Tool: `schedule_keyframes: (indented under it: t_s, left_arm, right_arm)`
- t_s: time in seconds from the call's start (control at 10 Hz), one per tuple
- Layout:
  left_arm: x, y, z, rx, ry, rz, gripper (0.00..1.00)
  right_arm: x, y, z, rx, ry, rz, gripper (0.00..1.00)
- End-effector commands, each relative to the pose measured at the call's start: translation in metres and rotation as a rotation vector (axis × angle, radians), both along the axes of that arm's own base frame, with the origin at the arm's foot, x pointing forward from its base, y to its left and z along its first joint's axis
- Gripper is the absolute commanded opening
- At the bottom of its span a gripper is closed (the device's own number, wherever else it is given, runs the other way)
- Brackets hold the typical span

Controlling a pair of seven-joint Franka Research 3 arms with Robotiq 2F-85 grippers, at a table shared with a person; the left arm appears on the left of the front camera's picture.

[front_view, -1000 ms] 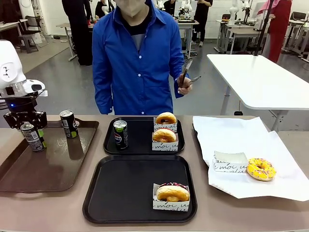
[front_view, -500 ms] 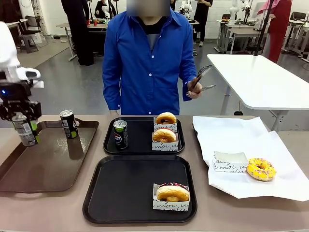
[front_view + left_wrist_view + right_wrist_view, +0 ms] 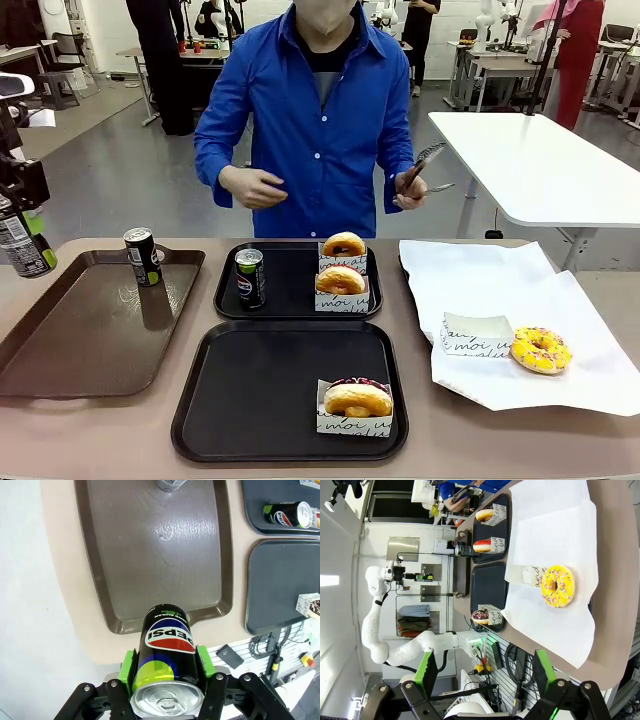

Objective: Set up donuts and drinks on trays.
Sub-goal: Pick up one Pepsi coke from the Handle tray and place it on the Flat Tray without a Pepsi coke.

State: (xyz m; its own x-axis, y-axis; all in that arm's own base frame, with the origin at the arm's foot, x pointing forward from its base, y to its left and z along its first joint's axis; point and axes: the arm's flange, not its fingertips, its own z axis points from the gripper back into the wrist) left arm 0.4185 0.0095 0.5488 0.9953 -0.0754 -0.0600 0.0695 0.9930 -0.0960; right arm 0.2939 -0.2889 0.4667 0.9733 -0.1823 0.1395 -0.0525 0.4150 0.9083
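Observation:
My left gripper (image 3: 20, 232) is shut on a Pepsi can (image 3: 24, 246), held in the air over the table's left edge, beside the brown tray (image 3: 90, 340). In the left wrist view the can (image 3: 167, 655) sits between the green pads (image 3: 129, 666), high above the brown tray (image 3: 150, 555). The far black tray (image 3: 290, 300) holds one can (image 3: 249, 277) and two sleeved donuts (image 3: 341, 280). On the near black tray (image 3: 260, 400) rests one sleeved donut (image 3: 357, 400). A yellow-iced donut (image 3: 541, 349) lies on the white paper. My right gripper (image 3: 487, 675) is open, off to the side of that yellow donut (image 3: 557, 586).
Another can (image 3: 142, 256) stands at the back of the brown tray. An empty paper sleeve (image 3: 477, 335) lies on the white paper sheet (image 3: 500, 280). A person in a blue shirt stands at the far side, holding tongs (image 3: 422, 165) in one hand.
My left gripper has lifted the can off the brown tray and carried it up and to the left. The person still holds the tongs and has brought the other hand forward.

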Motion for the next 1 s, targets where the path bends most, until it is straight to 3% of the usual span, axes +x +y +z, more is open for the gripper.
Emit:
schedule_keyframes:
  t_s: [0.0, 0.3, 0.4, 0.7, 0.9]
  left_arm:
    - [0.012, -0.004, -0.008, 0.012, 0.003, -0.027, 0.08]
    - [0.012, -0.004, -0.008, 0.012, 0.003, -0.027, 0.08]
    - [0.008, -0.003, -0.013, 0.003, 0.022, -0.01, 0.59]
    - [0.019, -0.086, -0.005, 0.134, -0.002, -0.177, 0.59]
    - [0.002, -0.135, -0.008, 0.158, -0.026, -0.284, 0.59]
  right_arm:
    - [0.0, 0.0, 0.0, 0.003, -0.009, -0.003, 1.0]
    - [0.0, 0.0, 0.0, 0.003, -0.009, -0.003, 1.0]
    - [0.0, 0.0, 0.0, 0.003, -0.009, -0.003, 1.0]
    - [0.0, 0.0, 0.0, 0.003, -0.009, -0.003, 1.0]
    - [0.0, 0.0, 0.0, 0.003, -0.009, -0.003, 1.0]
